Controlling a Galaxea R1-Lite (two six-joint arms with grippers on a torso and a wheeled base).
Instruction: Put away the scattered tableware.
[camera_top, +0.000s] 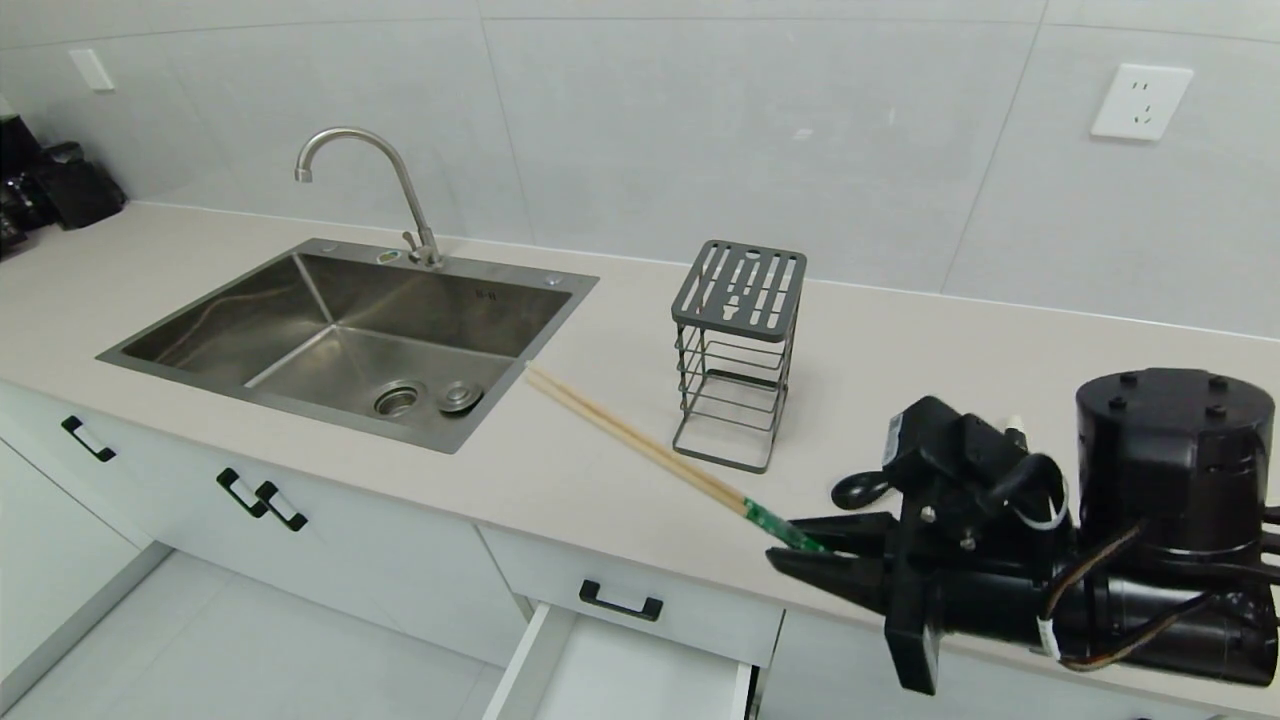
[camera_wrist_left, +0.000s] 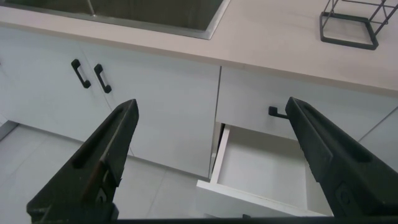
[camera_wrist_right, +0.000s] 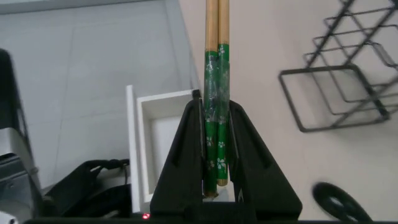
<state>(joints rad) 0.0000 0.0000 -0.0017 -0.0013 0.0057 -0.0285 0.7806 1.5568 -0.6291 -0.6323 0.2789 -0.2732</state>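
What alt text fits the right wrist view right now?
The black right gripper is shut on a pair of bamboo chopsticks with green patterned ends. Beyond lie the pale countertop with a grey wire cutlery rack, and an open white drawer below its edge.

Bright, even light, probably overhead; faint shadow beside rack; head view bows at edges.

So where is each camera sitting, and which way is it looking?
Head view: on the robot's head, looking down at sink and rack; right claw holding chopsticks shows.
Left wrist view: on the left wrist, looking down at cabinet doors; open left claw shows.
Right wrist view: on the right wrist, looking along the right claw gripping the chopsticks.
Shared: all three show the rack and open drawer.
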